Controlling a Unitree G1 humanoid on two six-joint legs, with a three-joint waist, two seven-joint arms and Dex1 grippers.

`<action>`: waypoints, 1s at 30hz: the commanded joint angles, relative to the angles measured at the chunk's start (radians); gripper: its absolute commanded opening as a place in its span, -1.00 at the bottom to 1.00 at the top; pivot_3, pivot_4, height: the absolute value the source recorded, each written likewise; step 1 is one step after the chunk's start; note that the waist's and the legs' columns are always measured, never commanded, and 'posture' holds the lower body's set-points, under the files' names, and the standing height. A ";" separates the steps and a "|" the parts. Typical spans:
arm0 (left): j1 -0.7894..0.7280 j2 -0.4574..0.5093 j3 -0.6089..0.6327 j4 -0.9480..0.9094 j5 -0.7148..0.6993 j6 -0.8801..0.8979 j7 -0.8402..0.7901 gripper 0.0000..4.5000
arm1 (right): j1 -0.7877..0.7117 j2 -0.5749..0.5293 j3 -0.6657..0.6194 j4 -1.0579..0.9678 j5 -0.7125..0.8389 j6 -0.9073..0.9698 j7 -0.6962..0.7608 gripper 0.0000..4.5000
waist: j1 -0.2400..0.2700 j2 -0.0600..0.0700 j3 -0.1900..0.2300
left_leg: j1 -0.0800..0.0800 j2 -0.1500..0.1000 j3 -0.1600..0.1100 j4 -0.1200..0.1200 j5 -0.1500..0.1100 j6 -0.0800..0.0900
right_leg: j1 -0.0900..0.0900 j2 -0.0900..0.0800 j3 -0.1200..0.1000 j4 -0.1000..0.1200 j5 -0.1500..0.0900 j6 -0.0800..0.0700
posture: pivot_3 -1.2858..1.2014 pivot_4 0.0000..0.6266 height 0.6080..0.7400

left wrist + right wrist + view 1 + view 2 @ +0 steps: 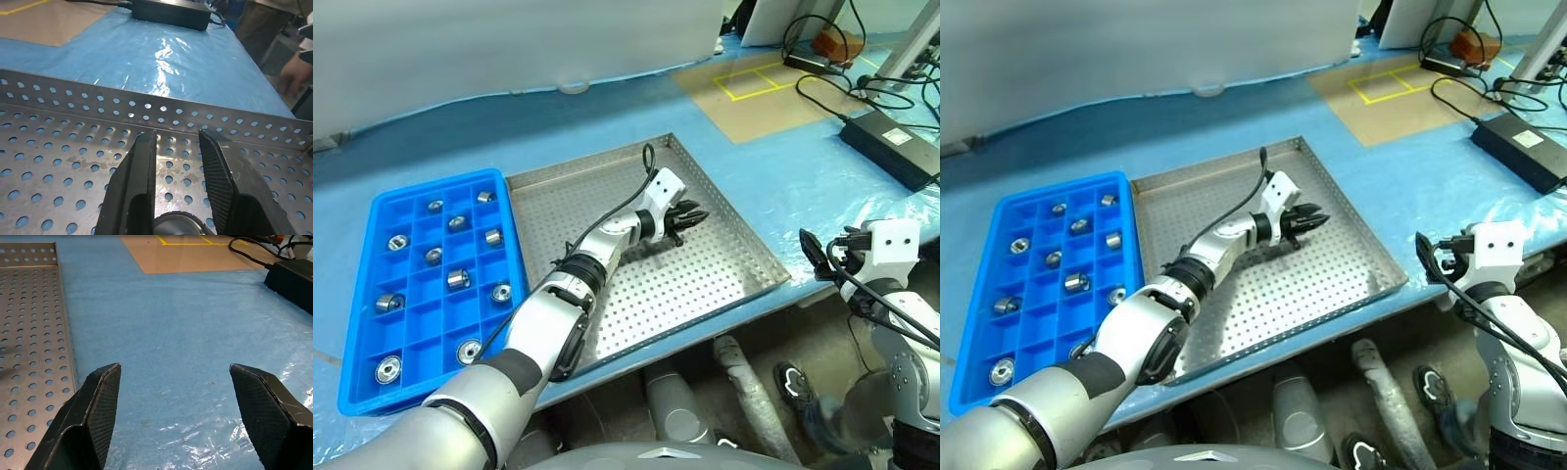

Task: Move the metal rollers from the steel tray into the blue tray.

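Between the black fingers (139, 181) of the left gripper (687, 217) there is no metal roller. That gripper sits over the middle-right part of the steel tray (724, 284), the arm stretched across the tray from the near left.

By my reading no pick-up is in hand: the left gripper is moving empty over the steel tray, and the rollers in view are already in the blue tray. The next move calls for opening the empty left gripper over the steel tray. The risk is that a smooth round part held low between the pads slips or rolls out during the swing.

The right gripper (173, 396) has its fingers spread wide with nothing between them, over the blue table cover (195, 333) just right of the steel tray.

The metal rollers in the blue tray (458, 279) lie one to a compartment, about ten of them, some flat with the hole up, some on their sides. No loose rollers can be seen on the steel tray's floor.
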 commanded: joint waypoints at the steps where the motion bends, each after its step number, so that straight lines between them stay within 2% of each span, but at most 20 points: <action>1: 0.000 -0.068 -0.001 -0.031 0.009 -0.017 0.021 -0.31 | -0.017 -0.025 -0.008 -0.010 -0.005 -0.021 0.013 0.65 | 0.002 0.000 0.000 | 0.000 0.000 0.000 0.000 0.000 0.000 | 0.000 0.000 0.000 0.000 -0.001 0.002 | -0.50 -0.52 1.00; 3: 0.009 -0.065 -0.004 -0.030 0.017 -0.026 0.037 -0.11 | -0.024 -0.036 0.004 0.001 -0.012 -0.019 0.025 0.65 | 0.006 0.000 0.000 | 0.001 0.000 0.000 0.000 0.000 0.000 | 0.001 0.000 0.000 0.000 -0.001 0.002 | -0.49 -0.52 1.00; 10: 0.006 -0.062 0.017 -0.037 0.006 -0.030 0.079 0.91 | -0.058 -0.068 0.024 0.036 -0.015 -0.016 0.051 0.65 | 0.022 0.000 0.000 | 0.001 -0.001 0.000 0.000 0.000 0.000 | 0.001 -0.001 0.000 0.000 -0.001 0.002 | -0.46 -0.52 1.00; 11: 0.006 -0.060 0.022 -0.039 -0.001 -0.024 0.072 0.99 | -0.063 -0.071 0.030 0.042 -0.017 -0.017 0.054 0.65 | 0.024 0.000 0.000 | 0.001 -0.001 0.000 0.000 0.000 0.000 | 0.002 -0.001 0.000 0.000 -0.001 0.002 | -0.46 -0.52 1.00; 19: -0.004 -0.032 0.059 -0.018 -0.003 -0.009 0.155 0.99 | -0.097 -0.068 0.078 0.082 -0.039 -0.032 0.067 0.65 | 0.043 0.000 0.000 | 0.001 -0.001 0.000 0.000 0.000 0.000 | 0.002 -0.001 0.000 0.000 0.002 -0.004 | -0.43 -0.52 1.00; 24: -0.030 -0.035 0.126 0.013 -0.049 0.087 0.205 0.99 | -0.097 -0.062 0.098 0.091 -0.051 -0.043 0.068 0.65 | 0.061 0.000 0.000 | 0.002 -0.001 0.000 0.000 0.000 0.000 | 0.002 -0.001 0.000 0.001 0.002 -0.004 | -0.43 -0.52 1.00; 30: -0.048 -0.049 0.260 0.014 -0.188 0.292 0.183 0.99 | -0.096 -0.061 0.119 0.108 -0.064 -0.056 0.069 0.65 | 0.083 0.000 0.000 | 0.002 -0.001 0.000 0.000 0.000 0.000 | 0.002 -0.001 0.000 0.001 0.003 -0.005 | -0.43 -0.52 1.00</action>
